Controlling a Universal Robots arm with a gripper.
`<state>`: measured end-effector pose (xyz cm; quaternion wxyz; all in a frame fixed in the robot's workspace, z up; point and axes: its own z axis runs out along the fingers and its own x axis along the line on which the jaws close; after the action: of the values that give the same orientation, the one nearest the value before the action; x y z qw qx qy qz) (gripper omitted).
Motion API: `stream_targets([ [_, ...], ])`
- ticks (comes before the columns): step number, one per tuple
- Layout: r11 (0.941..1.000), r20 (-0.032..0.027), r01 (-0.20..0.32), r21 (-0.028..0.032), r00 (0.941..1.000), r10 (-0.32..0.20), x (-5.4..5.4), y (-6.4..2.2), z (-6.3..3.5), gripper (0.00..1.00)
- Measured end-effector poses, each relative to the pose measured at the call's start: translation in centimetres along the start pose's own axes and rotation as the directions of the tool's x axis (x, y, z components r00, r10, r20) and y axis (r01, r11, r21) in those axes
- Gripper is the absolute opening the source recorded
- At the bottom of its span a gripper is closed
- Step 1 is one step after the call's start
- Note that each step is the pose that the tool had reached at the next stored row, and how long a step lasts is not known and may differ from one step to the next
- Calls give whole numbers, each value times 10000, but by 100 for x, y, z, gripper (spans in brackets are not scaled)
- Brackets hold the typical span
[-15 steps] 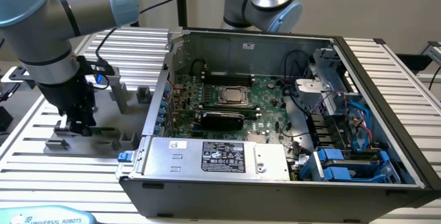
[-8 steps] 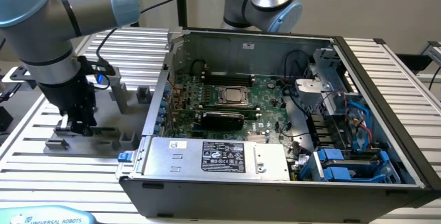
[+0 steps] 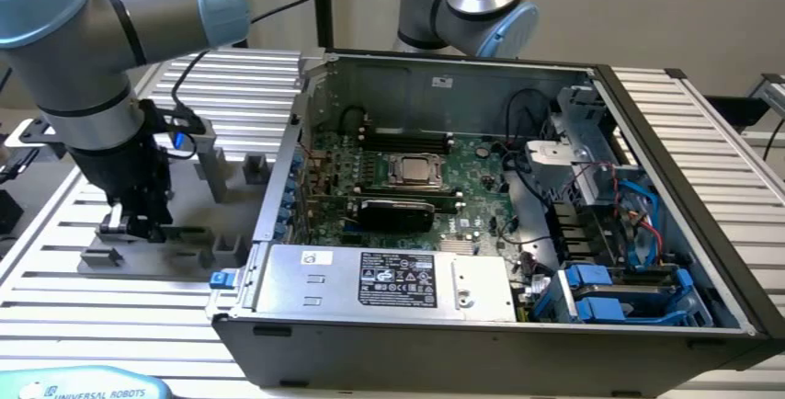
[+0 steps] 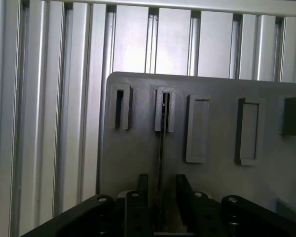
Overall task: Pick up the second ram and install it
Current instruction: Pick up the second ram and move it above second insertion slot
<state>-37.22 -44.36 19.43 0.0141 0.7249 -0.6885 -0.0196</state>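
Here we have the tool (image 4: 161, 210) released, fingers (image 4: 142, 197) spread either side of the second ram (image 4: 161, 148), a thin circuit stick seen edge-on, standing in the grey slotted plastic holder (image 4: 222, 187); its long axis runs straight between the jaws, neither side touching.

Exterior view high, oblique, wrist view close over grey fixture (image 4: 222, 197)

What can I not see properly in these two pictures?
1. Wrist view: the second ram stands edge-on, so its faces are hidden; its near end is hidden by the gripper.
2. Exterior view: the arm covers the slots of the holder.
3. Exterior view: the memory slots are too small to tell filled from empty.
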Motion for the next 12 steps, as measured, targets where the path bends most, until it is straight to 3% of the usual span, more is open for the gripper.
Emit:
stream_targets([
  [4,9999,-56,133,-3,9999,-133,-5,0,4,36],
  [7,9998,-63,191,-5,9998,-191,-6,0,4,36],
  [10,9998,-66,193,-6,9998,-193,-6,0,4,34],
  [11,9998,-69,193,-7,9998,-194,-6,0,4,27],
  [12,9998,-73,193,-6,9998,-193,-6,-1,4,27],
])
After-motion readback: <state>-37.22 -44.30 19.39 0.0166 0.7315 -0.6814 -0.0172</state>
